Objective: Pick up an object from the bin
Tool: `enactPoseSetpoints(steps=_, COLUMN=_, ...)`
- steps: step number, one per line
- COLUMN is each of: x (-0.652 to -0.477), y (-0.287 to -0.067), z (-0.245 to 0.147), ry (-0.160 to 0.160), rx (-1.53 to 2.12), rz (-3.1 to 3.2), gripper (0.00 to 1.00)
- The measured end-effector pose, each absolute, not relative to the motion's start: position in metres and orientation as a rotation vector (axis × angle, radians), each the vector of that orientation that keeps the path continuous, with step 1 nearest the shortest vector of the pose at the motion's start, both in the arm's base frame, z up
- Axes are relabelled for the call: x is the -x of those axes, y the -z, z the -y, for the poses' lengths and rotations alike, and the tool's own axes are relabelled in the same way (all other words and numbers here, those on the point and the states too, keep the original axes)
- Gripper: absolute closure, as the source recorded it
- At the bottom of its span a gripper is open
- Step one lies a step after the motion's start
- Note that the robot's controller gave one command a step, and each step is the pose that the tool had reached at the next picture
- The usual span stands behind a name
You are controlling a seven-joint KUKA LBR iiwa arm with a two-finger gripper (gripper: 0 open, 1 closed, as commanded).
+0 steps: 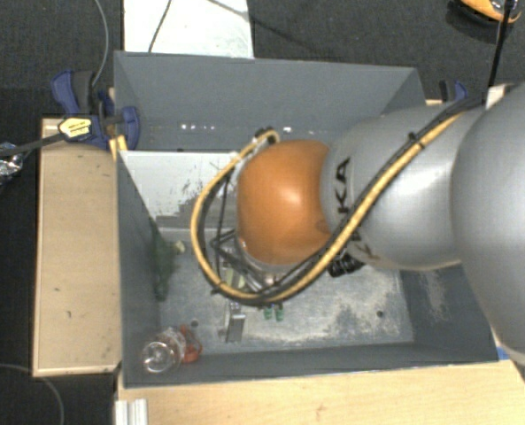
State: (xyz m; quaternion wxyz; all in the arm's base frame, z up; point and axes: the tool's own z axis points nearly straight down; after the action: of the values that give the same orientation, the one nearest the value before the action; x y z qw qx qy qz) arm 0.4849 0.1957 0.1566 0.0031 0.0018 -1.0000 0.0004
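Note:
My gripper (235, 324) hangs low over the bin floor near the front, mostly hidden under the arm's orange cover. A clear glass-like piece with a red part (169, 351) lies in the front left corner, a short way left of and in front of the gripper. A dark green figure-like thing (163, 268) lies against the left wall, further back and to the left of the gripper. I see nothing held in the gripper.
The arm and its looping cables cover the middle and right of the bin. The scuffed grey floor shows to the right of the gripper, along the front wall.

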Motion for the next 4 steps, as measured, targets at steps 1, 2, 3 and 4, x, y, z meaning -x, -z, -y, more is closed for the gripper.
enactPoseSetpoints(steps=1, x=-0.487, y=-0.161, z=-0.195, ry=0.002, rx=0.004, rz=3.143, gripper=0.0)
enactPoseSetpoints(steps=2, x=-0.495, y=-0.212, z=-0.184, ry=-0.002, rx=-0.038, rz=3.136, gripper=0.0)
enactPoseSetpoints(steps=3, x=-0.549, y=-0.244, z=-0.183, ry=0.003, rx=-0.184, rz=3.141, gripper=0.0)
enactPoseSetpoints(steps=4, x=-0.571, y=-0.219, z=-0.163, ry=0.004, rx=-0.141, rz=3.151, gripper=0.0)
